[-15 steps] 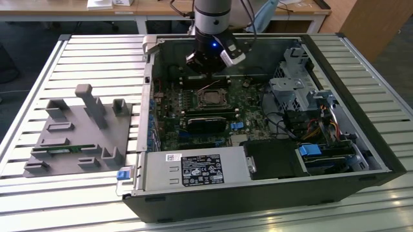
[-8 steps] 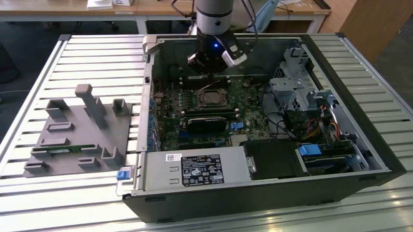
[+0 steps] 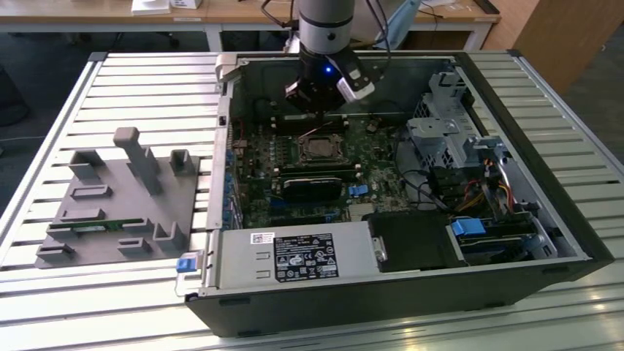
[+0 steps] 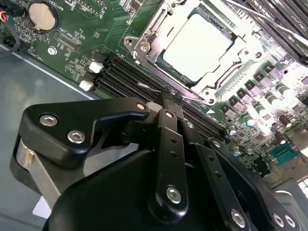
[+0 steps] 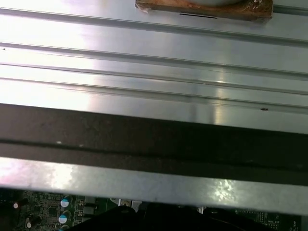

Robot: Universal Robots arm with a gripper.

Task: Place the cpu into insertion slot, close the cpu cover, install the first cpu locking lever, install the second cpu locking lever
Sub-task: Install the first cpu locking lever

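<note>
Exterior view: an open computer case (image 3: 546, 241) lies on a slatted bench (image 3: 146, 80), its motherboard (image 3: 263, 190) exposed; the arm (image 3: 326, 29) reaches down into the case's far side, and the pincer (image 3: 314, 102) hangs just beyond the insertion slot (image 3: 319, 149), close above the board. A grey fixture block (image 3: 117, 212) rests on the bench at the exterior view's left, close beside the case. Second wrist view: the cpu (image 4: 197, 46) lies flat in the insertion slot, its pale metallic face framed by the cpu cover (image 4: 144, 47), which lies down around the chip. The black fingers (image 4: 169, 139) of the pincer are pressed together, nothing visible between them, their tips at the memory slots (image 4: 125, 77) just beside the socket's edge. A coin battery (image 4: 42, 14) sits on the board. First wrist view: the case wall (image 5: 154, 139) and bench slats appear beyond it.
</note>
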